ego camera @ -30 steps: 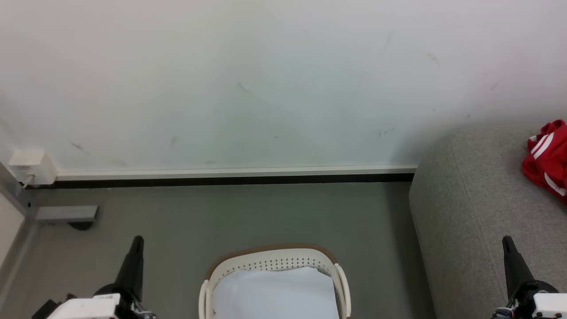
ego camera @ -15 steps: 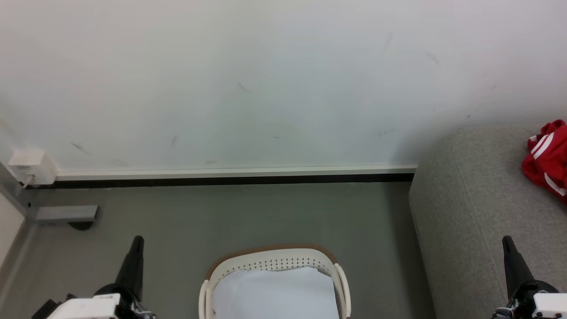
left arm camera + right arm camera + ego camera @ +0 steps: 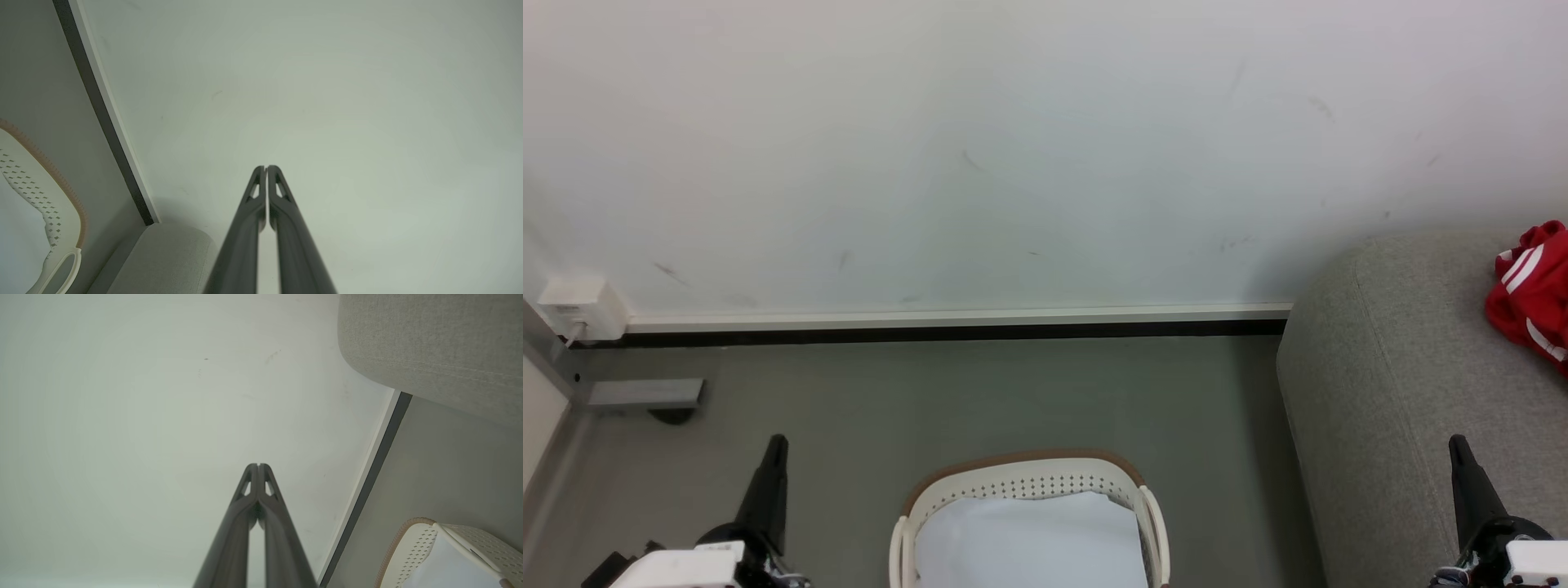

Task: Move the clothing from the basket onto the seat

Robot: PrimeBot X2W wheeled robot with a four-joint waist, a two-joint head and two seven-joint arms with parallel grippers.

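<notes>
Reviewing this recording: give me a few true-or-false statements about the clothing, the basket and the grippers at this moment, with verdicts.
1. Red clothing lies on the grey seat. True.
2. The basket stands on the seat. False: it stands on the floor, to the left of the seat.
3. The left gripper holds a garment. False: it is shut on nothing.
4. The right gripper is shut. True.
5. The basket has a brown rim. True.
</notes>
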